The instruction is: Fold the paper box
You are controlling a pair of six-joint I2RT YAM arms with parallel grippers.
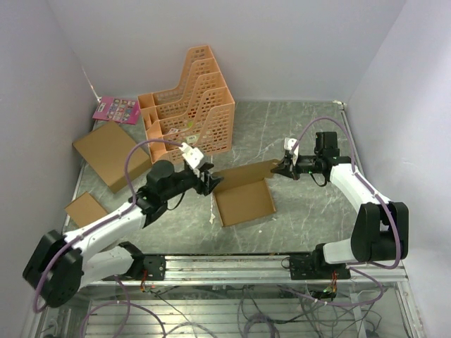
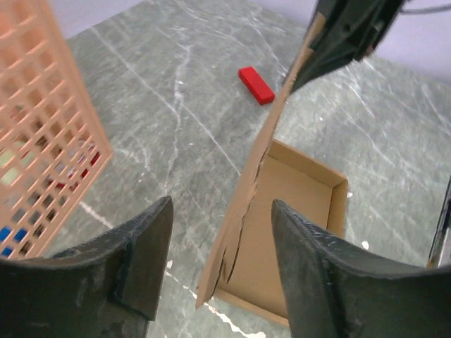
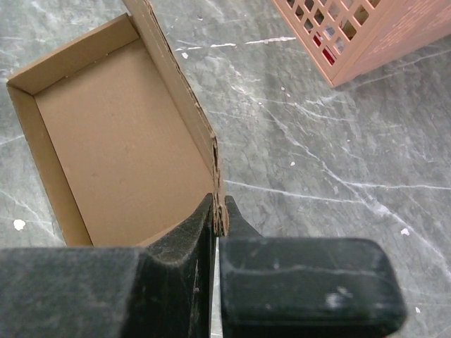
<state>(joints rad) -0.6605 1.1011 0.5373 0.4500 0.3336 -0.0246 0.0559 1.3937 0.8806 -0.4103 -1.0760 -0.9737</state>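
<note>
On table (image 1: 310, 211): right jaws clamped on paper box (image 1: 244, 203) flap; left jaws apart, empty

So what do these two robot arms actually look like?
Both the left arm and right arm have white shells with chunky black joints. A purple cable loops along each. The left gripper and right gripper have two thick matte black fingers, scuffed grey.

Seemingly, block (image 2: 256, 84) lies past paper box (image 1: 243, 203), near right gripper.
</note>
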